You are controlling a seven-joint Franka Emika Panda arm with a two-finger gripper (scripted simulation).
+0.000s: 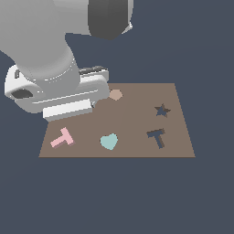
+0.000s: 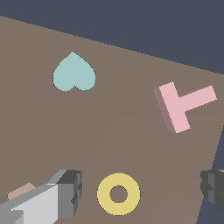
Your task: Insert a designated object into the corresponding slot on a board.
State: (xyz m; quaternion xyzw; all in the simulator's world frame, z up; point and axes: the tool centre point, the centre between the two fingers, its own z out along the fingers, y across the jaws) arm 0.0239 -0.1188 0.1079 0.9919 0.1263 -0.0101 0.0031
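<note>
The designated object, a flat light-pink T block (image 1: 62,137) (image 2: 183,105), lies on the brown board (image 1: 135,123) (image 2: 118,127) near its front corner on the exterior view's left. The slot (image 1: 156,137), a dark navy T cutout, is on the board's other side, toward the exterior view's right. My gripper (image 2: 141,188) is open and holds nothing. Its two fingertips (image 2: 70,190) stand wide apart over the board, short of the pink T. In the exterior view the white hand (image 1: 59,91) hides the fingers.
A teal heart (image 1: 109,141) (image 2: 73,74) lies between the pink T and the slot. A yellow ring (image 2: 118,194) lies on the board under the open fingers. A dark star cutout (image 1: 162,110) and a tan hexagon (image 1: 115,94) sit farther back.
</note>
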